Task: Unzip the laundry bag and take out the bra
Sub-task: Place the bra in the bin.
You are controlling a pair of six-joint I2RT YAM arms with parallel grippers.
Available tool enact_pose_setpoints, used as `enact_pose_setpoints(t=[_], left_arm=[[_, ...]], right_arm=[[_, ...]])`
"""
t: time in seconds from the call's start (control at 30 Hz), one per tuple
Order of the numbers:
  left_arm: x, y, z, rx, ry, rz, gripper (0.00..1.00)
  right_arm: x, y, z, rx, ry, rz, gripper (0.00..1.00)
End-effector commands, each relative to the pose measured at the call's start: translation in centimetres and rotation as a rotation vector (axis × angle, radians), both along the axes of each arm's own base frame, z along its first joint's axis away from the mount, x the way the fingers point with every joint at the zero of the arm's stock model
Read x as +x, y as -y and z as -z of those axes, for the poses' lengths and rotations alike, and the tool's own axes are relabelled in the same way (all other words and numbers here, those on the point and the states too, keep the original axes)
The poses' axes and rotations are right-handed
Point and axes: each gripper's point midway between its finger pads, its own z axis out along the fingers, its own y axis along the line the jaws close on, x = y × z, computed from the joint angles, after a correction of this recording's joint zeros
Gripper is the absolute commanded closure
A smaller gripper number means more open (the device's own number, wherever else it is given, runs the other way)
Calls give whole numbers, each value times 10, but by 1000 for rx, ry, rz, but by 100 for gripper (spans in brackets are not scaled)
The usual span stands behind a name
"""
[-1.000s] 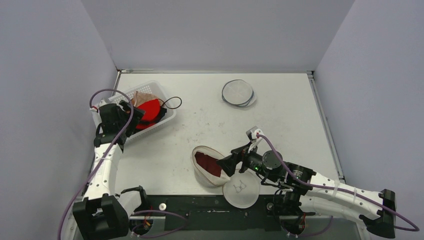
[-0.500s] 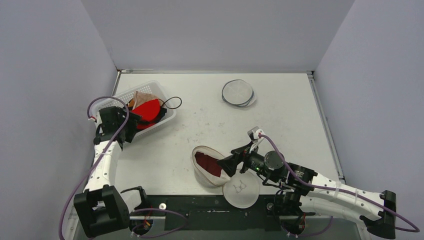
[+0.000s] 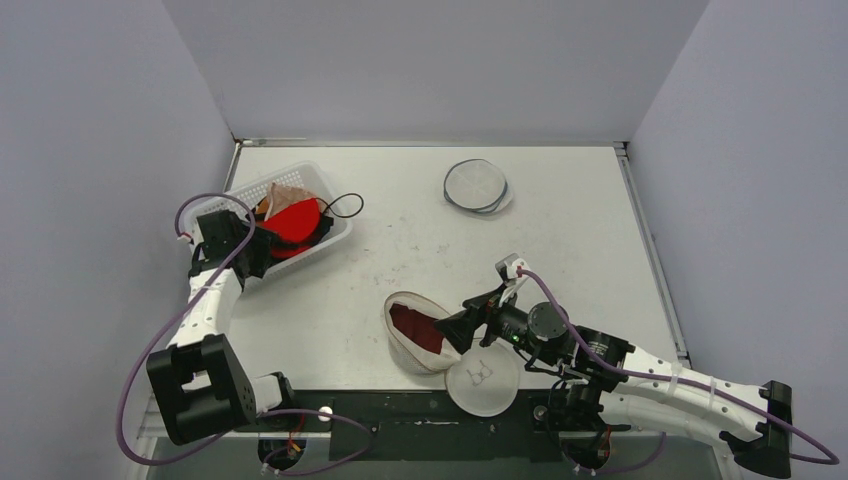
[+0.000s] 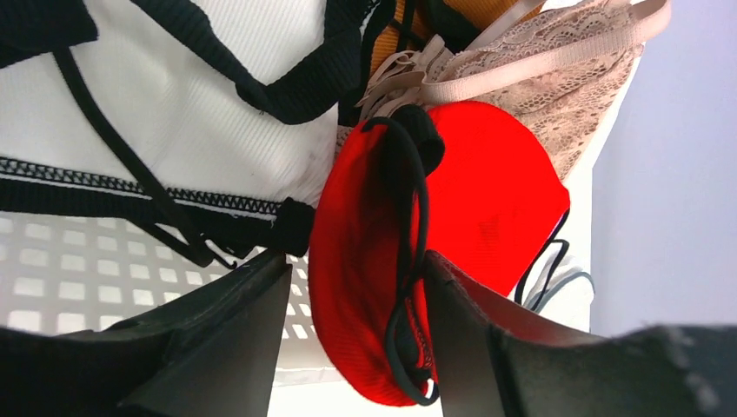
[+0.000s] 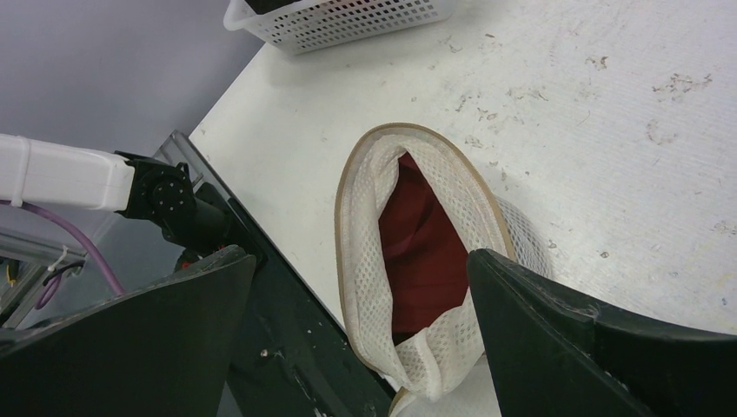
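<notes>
The white mesh laundry bag lies near the front edge with its zipped rim gaping. A dark red bra shows inside the laundry bag. My right gripper hovers just above the bag's near end, open wide, touching nothing; from above the right gripper sits at the bag's right side. Far left, my left gripper reaches into the white basket. A bright red bra with black straps hangs between its jaws, against the right finger, with a gap at the left one.
The basket also holds a beige lace bra and a white garment with black trim. The laundry bag's round white lid lies at the front edge under the right arm. Another round bag sits at the back.
My left gripper's jaws have narrowed around the red bra in the basket, and the left arm has shifted slightly. The right arm and the laundry bag have not moved.
</notes>
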Motion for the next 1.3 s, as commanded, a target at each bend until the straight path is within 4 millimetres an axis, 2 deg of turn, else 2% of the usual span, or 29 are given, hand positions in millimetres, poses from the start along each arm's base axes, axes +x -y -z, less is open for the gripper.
enact_pose_setpoints(t=[0.0,0.17,0.37,0.63,0.8,0.87,0.93,1.07,1.27], left_arm=[[19,-1,-11,2,74,27,48],[19,-1,-18,17,108,33,78],[15,0,-62,28,228,37,100],[20,7,-127,22,465,60,100],[40,24,-160,-58,705,150,100],[48,28,-167,-69,764,185,100],[55,27,-160,-56,769,196,100],[67,16,-125,-20,723,180,100],[74,10,-89,-5,721,162,100]], right_arm=[[3,-1,-6,14,22,13,1],[3,-2,-5,8,20,12,1],[3,-4,-8,8,23,7,1],[1,-7,-8,15,17,-5,1],[1,-3,-6,5,15,1,1],[1,-1,-6,4,18,7,1],[2,1,-7,5,21,13,1],[2,2,-7,-1,26,18,1],[3,5,-7,-8,33,27,1]])
